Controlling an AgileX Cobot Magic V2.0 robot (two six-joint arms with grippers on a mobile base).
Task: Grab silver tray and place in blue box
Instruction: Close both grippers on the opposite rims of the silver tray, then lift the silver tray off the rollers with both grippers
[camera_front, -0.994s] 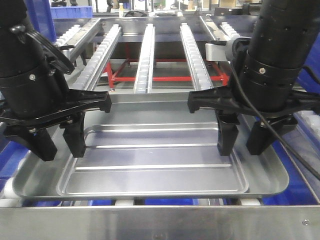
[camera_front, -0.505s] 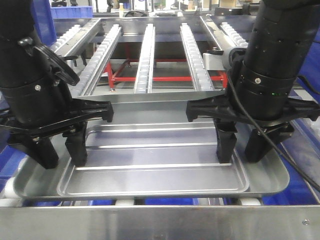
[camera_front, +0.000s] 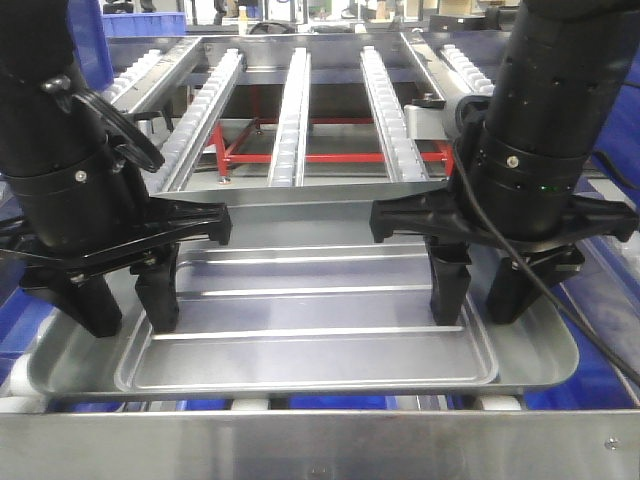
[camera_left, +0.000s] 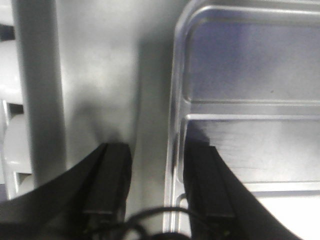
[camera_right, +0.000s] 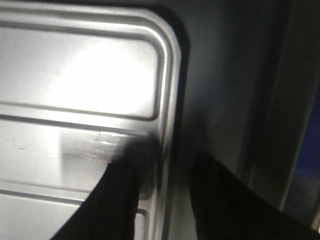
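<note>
Jaws of the left gripper (camera_front: 130, 305) stand spread, one finger over the silver tray's (camera_front: 320, 350) flat left border and the other inside the recessed centre panel, so the panel's step lies between them. The left wrist view shows the same straddle (camera_left: 156, 192), with nothing pinched. Jaws of the right gripper (camera_front: 482, 298) are likewise spread across the panel's right step, one finger inside the panel and one on the right border, as the right wrist view (camera_right: 167, 200) confirms. Whether the fingertips touch the metal cannot be told. The tray lies flat at the near end of a roller conveyor (camera_front: 290, 110), its long side facing the camera. Blue plastic (camera_front: 612, 385) shows beside and beneath the tray's edges.
</note>
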